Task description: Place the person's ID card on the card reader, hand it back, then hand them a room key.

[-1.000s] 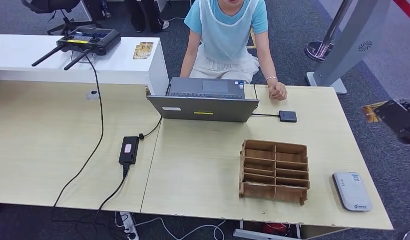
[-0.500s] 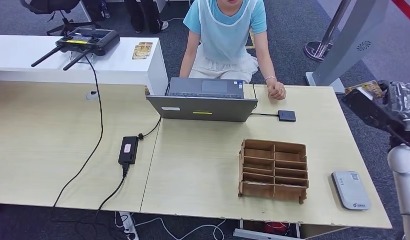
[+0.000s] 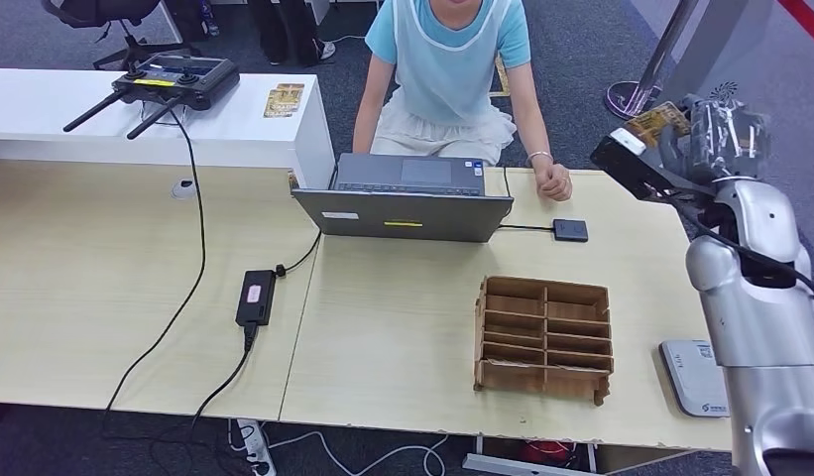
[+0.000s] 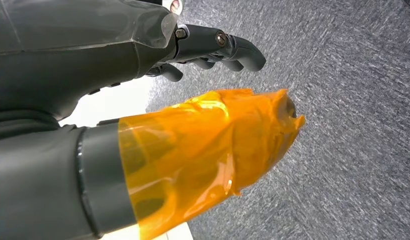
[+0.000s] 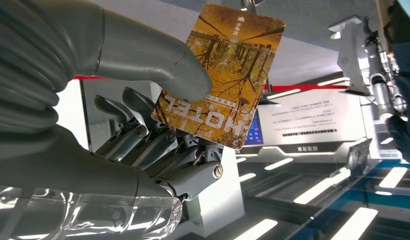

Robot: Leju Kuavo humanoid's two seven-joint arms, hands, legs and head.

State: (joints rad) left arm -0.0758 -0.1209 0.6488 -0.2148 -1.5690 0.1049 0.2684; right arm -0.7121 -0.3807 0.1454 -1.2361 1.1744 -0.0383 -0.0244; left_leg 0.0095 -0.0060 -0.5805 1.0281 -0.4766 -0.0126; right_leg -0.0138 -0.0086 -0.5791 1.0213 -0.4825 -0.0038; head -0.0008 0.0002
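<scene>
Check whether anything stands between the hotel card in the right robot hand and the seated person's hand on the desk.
Nothing visible does. The right robot hand holds the card above the desk's far right; the person's hand rests nearby across bare desktop.

right hand [image 3: 648, 149] raised over worktop [image 3: 403, 327] far edge | toward person's hand [image 3: 553, 182] — open air | obstacles: laptop [image 3: 407, 206], wooden organiser [image 3: 544, 338] — bare worktop between

Bright, even, sharp indoor light
</scene>
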